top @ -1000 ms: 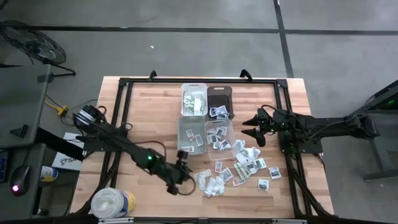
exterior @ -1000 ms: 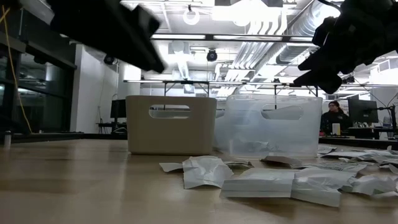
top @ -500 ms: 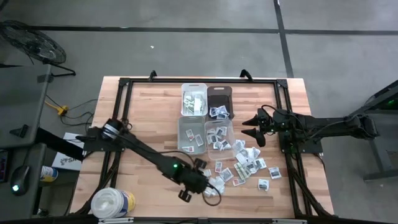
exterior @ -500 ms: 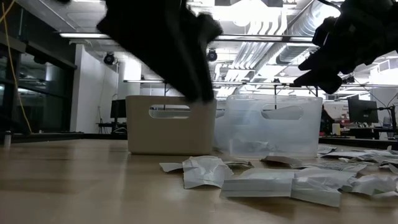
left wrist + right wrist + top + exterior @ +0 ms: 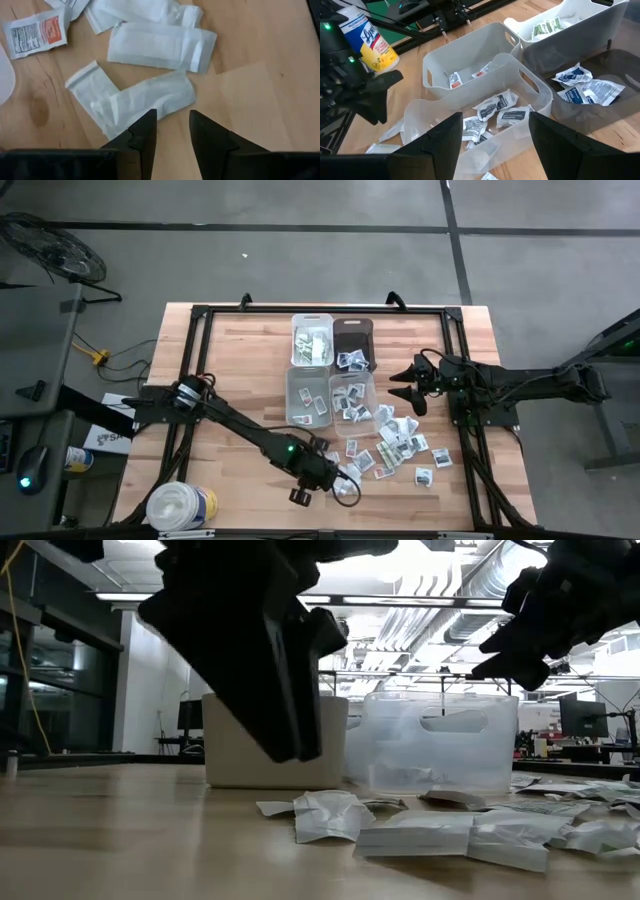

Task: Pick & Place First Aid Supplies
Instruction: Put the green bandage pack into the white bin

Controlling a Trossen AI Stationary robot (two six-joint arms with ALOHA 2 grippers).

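The first aid supplies are small white paper packets [image 5: 385, 448] lying flat on the wooden table to the right of centre, with more of them inside the bins. My left gripper [image 5: 332, 478] hovers open over the packets nearest the table's near edge. In its wrist view the fingers [image 5: 172, 127] stand above the end of a crumpled long white packet [image 5: 150, 97], beside a flat white packet [image 5: 160, 42]. In the low view the left gripper [image 5: 285, 740] hangs clear of the table. My right gripper [image 5: 403, 387] waits open above the table, right of the bins [image 5: 495, 117].
Four small bins stand at the table's middle: a white one [image 5: 312, 340], a dark one [image 5: 353, 343] and two clear ones [image 5: 308, 395] [image 5: 352, 395]. A big white tub [image 5: 180, 505] stands at the near left corner. The table's left half is bare wood.
My left gripper has swung toward the table's right and near edge, from beside the clear bins to over the nearest loose packets, and has come down closer to the table. The packets have not moved.
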